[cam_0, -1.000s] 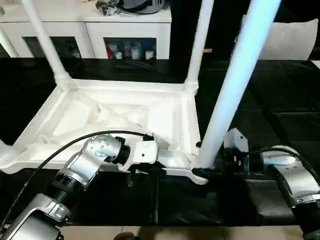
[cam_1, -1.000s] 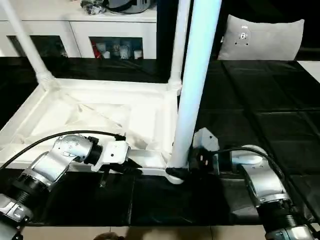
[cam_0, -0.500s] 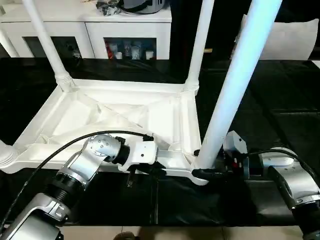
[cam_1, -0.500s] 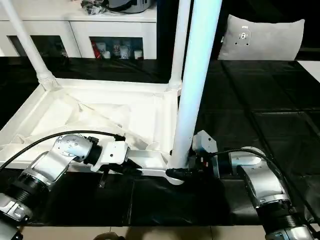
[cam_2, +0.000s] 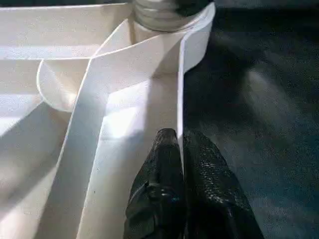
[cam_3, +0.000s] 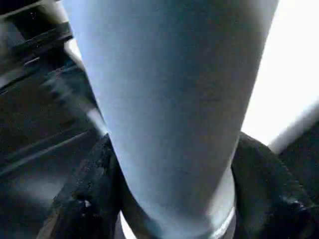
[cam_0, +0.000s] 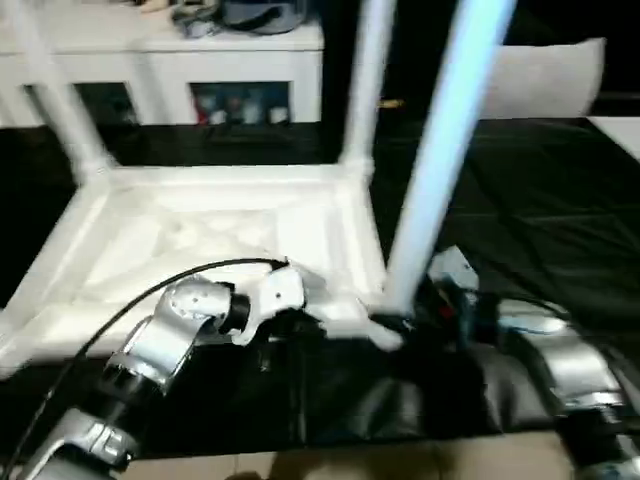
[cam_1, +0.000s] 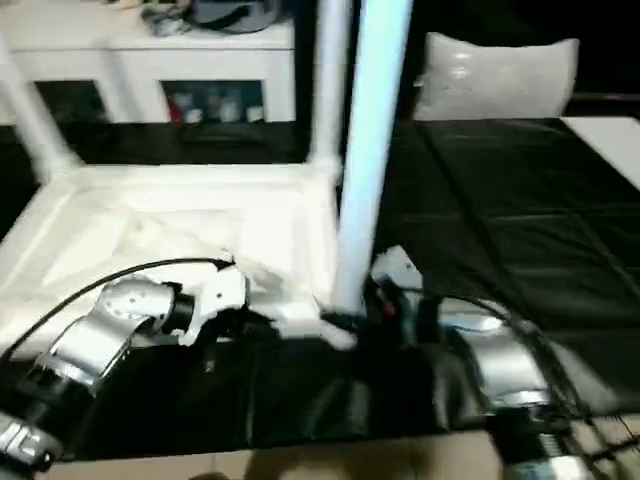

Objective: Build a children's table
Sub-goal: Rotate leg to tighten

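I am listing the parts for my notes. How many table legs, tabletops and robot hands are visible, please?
3 legs: far left leg, far right leg, near right leg
1 tabletop
2 hands: left hand, right hand
Total: 6

Your robot, as seen: two silver forearms, ribbed metal collars near the wrists. Left arm: rounded silver wrist joint, white housing ahead of it, one black cable arcing over. Left gripper: two black, pebble-textured fingers. Right arm: silver, black cable, white block at the wrist.
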{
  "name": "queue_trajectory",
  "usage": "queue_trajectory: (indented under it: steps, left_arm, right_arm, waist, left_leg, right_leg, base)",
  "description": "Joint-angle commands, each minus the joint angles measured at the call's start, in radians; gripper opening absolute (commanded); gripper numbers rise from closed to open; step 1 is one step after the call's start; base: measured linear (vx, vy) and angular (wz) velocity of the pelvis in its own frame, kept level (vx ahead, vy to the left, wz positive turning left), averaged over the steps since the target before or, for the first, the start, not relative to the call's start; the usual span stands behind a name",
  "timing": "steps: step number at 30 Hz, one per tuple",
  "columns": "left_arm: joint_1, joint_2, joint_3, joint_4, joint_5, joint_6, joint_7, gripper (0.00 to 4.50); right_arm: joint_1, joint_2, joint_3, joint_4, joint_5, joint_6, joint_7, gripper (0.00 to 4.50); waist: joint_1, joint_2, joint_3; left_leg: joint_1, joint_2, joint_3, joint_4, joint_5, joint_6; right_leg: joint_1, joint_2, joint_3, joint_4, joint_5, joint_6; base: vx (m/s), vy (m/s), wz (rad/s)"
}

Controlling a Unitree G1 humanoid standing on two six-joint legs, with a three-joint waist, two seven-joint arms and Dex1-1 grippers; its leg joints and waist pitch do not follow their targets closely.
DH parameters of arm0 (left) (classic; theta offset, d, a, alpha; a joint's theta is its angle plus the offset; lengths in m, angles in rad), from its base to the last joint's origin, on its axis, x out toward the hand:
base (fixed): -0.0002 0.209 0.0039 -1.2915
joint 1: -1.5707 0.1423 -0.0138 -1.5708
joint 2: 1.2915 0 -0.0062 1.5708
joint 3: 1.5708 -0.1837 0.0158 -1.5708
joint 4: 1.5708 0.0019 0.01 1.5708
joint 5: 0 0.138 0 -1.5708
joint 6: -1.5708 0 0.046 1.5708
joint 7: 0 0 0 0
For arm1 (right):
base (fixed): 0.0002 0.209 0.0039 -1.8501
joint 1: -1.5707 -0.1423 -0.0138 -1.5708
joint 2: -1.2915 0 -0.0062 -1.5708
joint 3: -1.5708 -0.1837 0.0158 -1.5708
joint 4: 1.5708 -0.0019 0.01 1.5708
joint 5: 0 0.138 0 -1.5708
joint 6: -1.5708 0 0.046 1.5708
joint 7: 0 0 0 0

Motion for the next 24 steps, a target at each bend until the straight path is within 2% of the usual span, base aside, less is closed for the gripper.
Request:
queue_trajectory:
  steps: [1, 4, 7, 9, 11, 12, 16, 18, 19, 22, 24]
  left_arm:
    - [-0.004, -0.099, -0.044, -0.089, -0.03, 0.043, 0.045, 0.0]
    - [-0.03, -0.163, -0.051, -0.073, 0.012, 0.076, 0.128, 0.0]
    - [-0.061, -0.23, -0.063, -0.038, 0.062, 0.09, 0.216, 0.0]
    - [-0.069, -0.239, -0.067, -0.029, 0.074, 0.09, 0.232, 0.0]
    - [-0.075, -0.233, -0.068, -0.024, 0.086, 0.092, 0.242, 0.0]
    - [-0.075, -0.229, -0.069, -0.028, 0.088, 0.099, 0.248, 0.0]
    - [-0.073, -0.188, -0.067, -0.017, 0.117, 0.092, 0.248, 0.0]
    - [-0.073, -0.18, -0.059, -0.007, 0.134, 0.082, 0.248, 0.0]
    - [-0.072, -0.174, -0.056, -0.002, 0.136, 0.076, 0.243, 0.0]
    - [-0.069, -0.132, -0.052, 0.02, 0.136, 0.036, 0.211, 0.0]
    - [-0.07, -0.106, -0.056, 0.032, 0.136, 0.008, 0.19, 0.0]
  right_arm:
    - [-0.036, 0.097, 0.035, 0.062, -0.009, 0.07, -0.132, 2.65]
    - [-0.083, 0.171, 0.022, 0.123, -0.026, 0.089, -0.242, 2.65]
    - [-0.13, 0.231, -0.002, 0.196, -0.049, 0.067, -0.362, 2.65]
    - [-0.133, 0.237, -0.008, 0.201, -0.045, 0.055, -0.366, 3.21]
    - [-0.123, 0.235, -0.015, 0.182, -0.037, 0.045, -0.354, 3.37]
    - [-0.119, 0.236, -0.019, 0.171, -0.036, 0.047, -0.354, 3.37]
    - [-0.086, 0.196, -0.02, 0.129, -0.058, 0.009, -0.313, 3.81]
    - [-0.076, 0.175, -0.021, 0.124, -0.064, -0.014, -0.299, 3.94]
    - [-0.069, 0.165, -0.023, 0.114, -0.058, -0.024, -0.283, 4.08]
    - [-0.031, 0.104, -0.033, 0.051, -0.02, -0.063, -0.175, 4.31]
    - [-0.017, 0.067, -0.034, 0.027, -0.008, -0.075, -0.119, 4.47]
  waist:
    - [-0.001, -0.008, -0.038]
    - [-0.018, -0.006, -0.037]
    - [-0.019, -0.005, -0.04]
    - [-0.014, -0.005, -0.042]
    - [-0.013, -0.005, -0.045]
    - [-0.009, -0.003, -0.048]
    - [0.0, -0.004, -0.05]
    - [0.005, -0.004, -0.048]
    - [0.006, 0.004, -0.048]
    - [0.013, 0.001, -0.049]
    - [0.016, 0.0, -0.05]
  left_leg:
    - [0.003, 0.049, -0.028, -0.083, -0.282, -0.002]
    - [0.009, 0.045, -0.028, -0.08, -0.302, -0.006]
    - [0.013, 0.046, -0.028, -0.079, -0.296, -0.007]
    - [0.012, 0.047, -0.025, -0.078, -0.282, 0.001]
    - [0.008, 0.048, -0.024, -0.078, -0.259, 0.011]
    - [0.008, 0.049, -0.022, -0.077, -0.232, 0.021]
    - [0.005, 0.049, -0.019, -0.075, -0.187, 0.036]
    - [0.005, 0.05, -0.018, -0.075, -0.195, 0.038]
    - [0.006, 0.05, -0.019, -0.076, -0.208, 0.034]
    - [0.006, 0.051, -0.019, -0.075, -0.206, 0.043]
    - [0.001, 0.051, -0.02, -0.074, -0.189, 0.053]
  right_leg:
    - [0.035, -0.091, 0.048, -0.102, -0.432, -0.144]
    - [0.028, -0.088, 0.05, -0.108, -0.449, -0.141]
    - [0.026, -0.087, 0.05, -0.108, -0.432, -0.142]
    - [0.028, -0.087, 0.054, -0.107, -0.385, -0.147]
    - [0.032, -0.085, 0.055, -0.1, -0.321, -0.161]
    - [0.033, -0.084, 0.056, -0.094, -0.254, -0.179]
    - [0.039, -0.085, 0.055, -0.088, -0.186, -0.193]
    - [0.038, -0.086, 0.055, -0.091, -0.2, -0.19]
    - [0.037, -0.085, 0.054, -0.094, -0.213, -0.188]
    - [0.04, -0.085, 0.055, -0.092, -0.203, -0.182]
    - [0.043, -0.084, 0.054, -0.089, -0.176, -0.185]
  base:
    - [0.0, 0.0, 0.0]
    - [0.0, 0.0, 0.0]
    - [0.0, 0.0, 0.0]
    - [0.0, 0.0, 0.0]
    - [0.0, 0.0, 0.0]
    - [0.0, 0.0, 0.0]
    - [0.0, 0.0, 0.0]
    - [0.0, 0.0, 0.0]
    - [0.0, 0.0, 0.0]
    - [0.0, 0.0, 0.0]
    - [0.0, 0.0, 0.0]
